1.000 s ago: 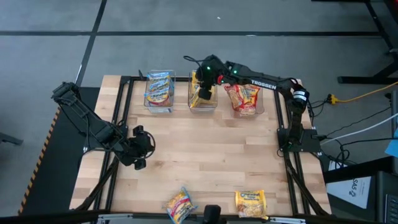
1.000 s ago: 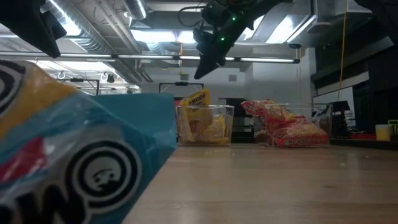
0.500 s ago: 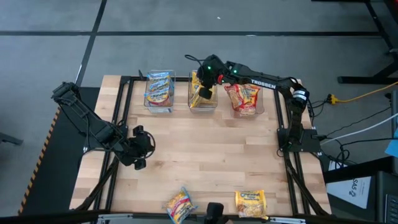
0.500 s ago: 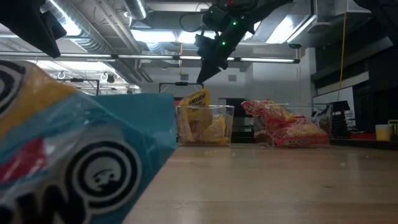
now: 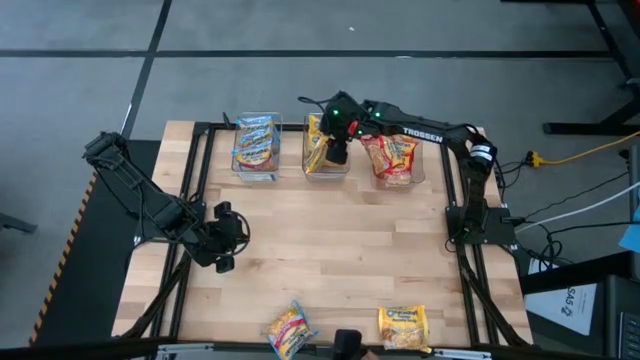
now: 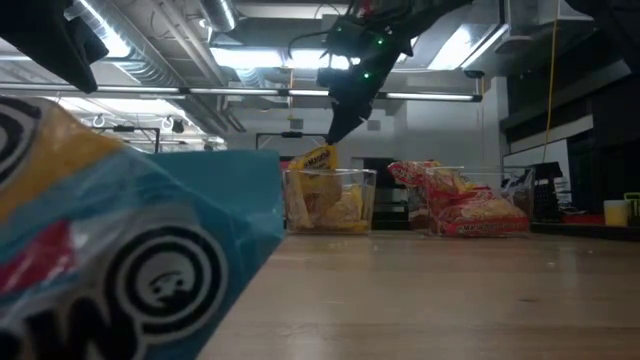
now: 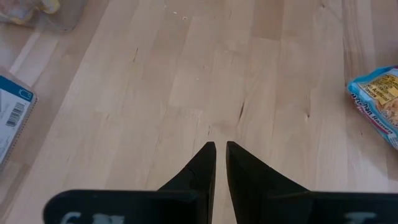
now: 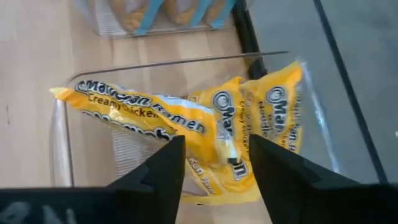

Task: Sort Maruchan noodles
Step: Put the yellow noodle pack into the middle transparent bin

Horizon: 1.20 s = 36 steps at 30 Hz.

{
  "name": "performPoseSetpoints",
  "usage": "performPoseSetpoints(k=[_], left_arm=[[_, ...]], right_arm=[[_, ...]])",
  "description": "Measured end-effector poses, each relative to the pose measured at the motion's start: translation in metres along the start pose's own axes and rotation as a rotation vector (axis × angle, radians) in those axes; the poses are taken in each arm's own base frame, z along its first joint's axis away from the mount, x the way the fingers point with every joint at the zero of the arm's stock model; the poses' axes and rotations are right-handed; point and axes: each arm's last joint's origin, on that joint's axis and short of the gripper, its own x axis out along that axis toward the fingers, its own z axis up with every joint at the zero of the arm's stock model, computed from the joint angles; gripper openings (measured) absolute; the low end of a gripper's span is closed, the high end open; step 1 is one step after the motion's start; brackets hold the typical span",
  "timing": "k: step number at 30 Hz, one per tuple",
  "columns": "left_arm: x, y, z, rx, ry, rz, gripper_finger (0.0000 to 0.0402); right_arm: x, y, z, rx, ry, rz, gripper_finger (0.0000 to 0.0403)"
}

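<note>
Right end effector [image 8: 214, 165] open above middle bin [image 5: 326, 165] of yellow packets [image 8: 205, 134]

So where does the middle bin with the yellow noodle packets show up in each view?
High view: the middle bin sits at the table's far edge, under the right gripper.
Low view: centre, on the tabletop, the gripper above it.
Left wrist view: cannot tell; only a bin corner shows.
Right wrist view: fills the frame, past the open fingers.
Shared landmark: the yellow packets.

An industrial lab: exposed ceiling ducts [image 6: 150, 60], strip lights [image 6: 250, 58], concrete floor [image 5: 400, 40].
</note>
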Motion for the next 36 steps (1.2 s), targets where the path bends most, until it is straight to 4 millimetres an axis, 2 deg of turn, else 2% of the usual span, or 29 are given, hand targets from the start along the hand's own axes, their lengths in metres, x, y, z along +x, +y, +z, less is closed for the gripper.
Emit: performPoseSetpoints(k=[4, 8, 12, 16, 23, 32, 36], left_arm=[[0.0, 0.0, 0.0, 0.0, 0.0, 0.0, 0.0033], [0.0, 0.0, 0.0, 0.0, 0.0, 0.0, 0.0033], [0.0, 0.0, 0.0, -0.001, -0.001, -0.001, 0.0033], [0.0, 0.0, 0.0, 0.0, 0.0, 0.0, 0.0033], [0.0, 0.0, 0.0, 0.0, 0.0, 0.0, 0.0033], [0.0, 0.0, 0.0, 0.0, 0.0, 0.0, 0.0033], [0.0, 0.0, 0.0, 0.0, 0.0, 0.0, 0.0033]], right_arm=[[0.012, 0.002, -0.003, -0.003, 0.026, 0.03, 0.0137], [0.027, 0.004, -0.007, -0.004, 0.056, 0.038, 0.0071], [0.033, 0.005, -0.008, -0.005, 0.072, 0.029, 0.001], [0.031, 0.005, -0.009, 0.035, 0.087, 0.024, 0.0018], [0.029, 0.005, -0.008, 0.216, 0.08, 0.023, 0.0004], [0.028, 0.022, -0.002, 0.338, 0.074, 0.052, 0.0002], [0.021, 0.027, 0.004, 0.385, 0.076, 0.04, 0.0001]])
